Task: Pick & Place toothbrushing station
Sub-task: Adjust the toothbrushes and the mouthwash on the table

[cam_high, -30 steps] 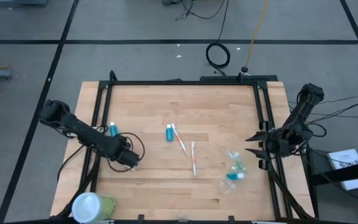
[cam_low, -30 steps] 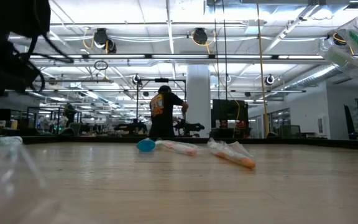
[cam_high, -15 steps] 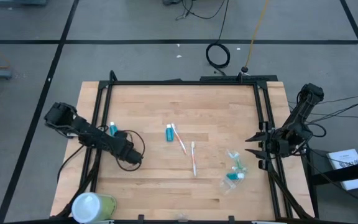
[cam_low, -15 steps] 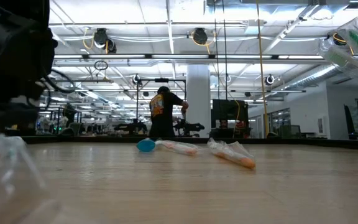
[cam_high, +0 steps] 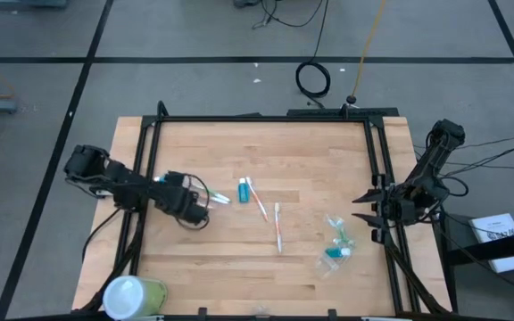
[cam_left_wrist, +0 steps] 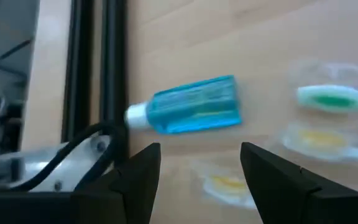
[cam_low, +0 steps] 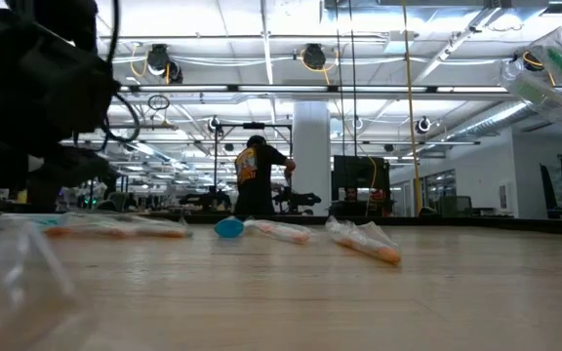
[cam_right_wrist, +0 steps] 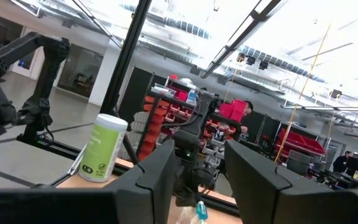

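**Left arm swinging inward across the table's left side**

Since a second ago, the left gripper (cam_high: 202,211) is travelling from the table's near-left area toward the middle, and a wrapped toothbrush (cam_high: 219,198) is now showing just beside its fingers. Whether that brush is being grasped or only lying alongside cannot be told; the wrist view is showing the fingers spread apart above a teal tube (cam_left_wrist: 194,106) and three bagged toothbrushes, one green (cam_left_wrist: 331,98) and two yellow. A yellow-green container (cam_high: 135,294) is standing at the near-left corner. Farther in, a second teal tube (cam_high: 244,192), a white toothbrush (cam_high: 257,200) and an orange-handled toothbrush (cam_high: 278,226) are lying near the centre. A clear holder (cam_high: 335,242) with teal pieces is resting toward the right. The right gripper (cam_high: 369,210) is waiting at the right edge, fingers parted, holding nothing. Beyond the table, a person (cam_low: 257,175) is standing in the room.
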Available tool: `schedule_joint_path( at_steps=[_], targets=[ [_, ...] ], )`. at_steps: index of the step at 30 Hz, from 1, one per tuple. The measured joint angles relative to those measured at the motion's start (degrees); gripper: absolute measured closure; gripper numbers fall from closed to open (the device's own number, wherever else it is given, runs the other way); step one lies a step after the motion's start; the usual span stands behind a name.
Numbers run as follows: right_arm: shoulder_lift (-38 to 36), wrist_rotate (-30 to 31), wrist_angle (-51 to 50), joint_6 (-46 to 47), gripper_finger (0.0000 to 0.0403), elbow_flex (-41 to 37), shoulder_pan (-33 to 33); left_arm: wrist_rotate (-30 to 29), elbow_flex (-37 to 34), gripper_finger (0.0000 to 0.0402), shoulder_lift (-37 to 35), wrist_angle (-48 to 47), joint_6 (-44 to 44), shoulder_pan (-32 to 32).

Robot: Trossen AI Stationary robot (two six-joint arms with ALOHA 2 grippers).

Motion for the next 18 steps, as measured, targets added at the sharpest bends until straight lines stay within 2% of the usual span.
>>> schedule_joint_path(
  at_steps=[4, 8, 14, 18],
  targets=[
    [0.02, 0.0, 0.09, 0.0, 0.0271, 0.0, 0.0, -2.53, 0.06, 0.0172, 0.37, 0.49, -1.58, 5.84],
    [0.02, 0.0, 0.16, 0.04, 0.0271, 0.0, 0.0, -2.52, 0.02, 0.0172, 1.46, 1.23, -0.88, 12.47],
    [0.01, -0.03, 0.16, 0.02, 0.0271, 0.0, 0.0, -4.58, 0.0, 0.0172, 5.32, 3.69, 6.69, 20.29],
    [0.01, -0.02, 0.12, 0.06, 0.0271, 0.0, 0.0, -1.5, 0.04, 0.0172, 9.51, 7.04, 13.64, 23.86]
  ],
)
